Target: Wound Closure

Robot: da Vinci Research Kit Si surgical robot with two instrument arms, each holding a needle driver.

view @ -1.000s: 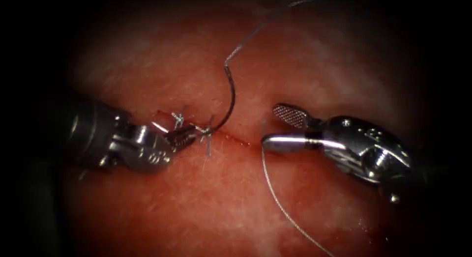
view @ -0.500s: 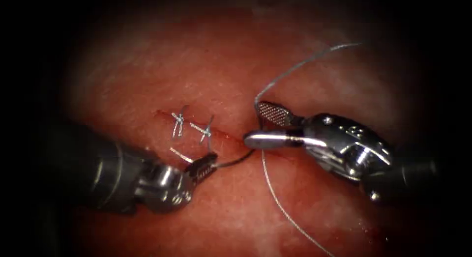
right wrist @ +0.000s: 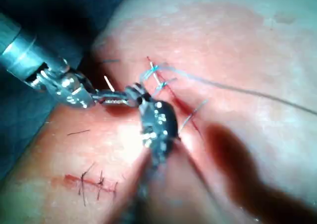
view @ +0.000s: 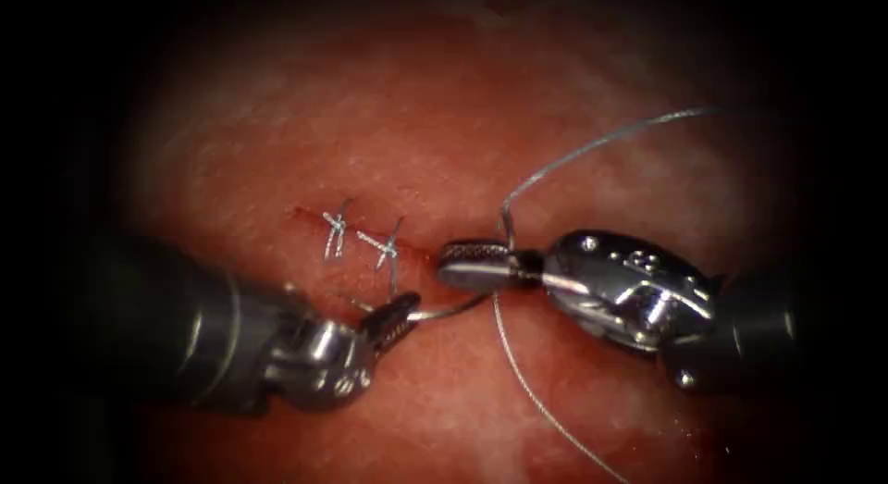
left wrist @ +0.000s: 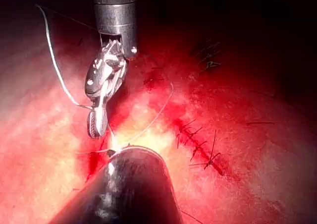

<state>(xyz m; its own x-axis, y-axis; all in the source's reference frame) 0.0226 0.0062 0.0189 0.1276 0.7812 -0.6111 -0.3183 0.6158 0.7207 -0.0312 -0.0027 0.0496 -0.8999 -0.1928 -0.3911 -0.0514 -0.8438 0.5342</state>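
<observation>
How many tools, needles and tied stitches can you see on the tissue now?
Tools: 2, left tool holding the needle near one end, right tool closed on the needle's other end.
Needles: 1.
Tied stitches: 2.
Total: 5.

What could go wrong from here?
1. The needle is free of the tissue. The left tool holds one end and the right tool seems shut on it near the thread end, so opposing pulls could bend or drop it.
2. The thread passes right beside the right tool's fingers and might snag.
3. The left tool sits close to the stitches and could catch them.
</observation>
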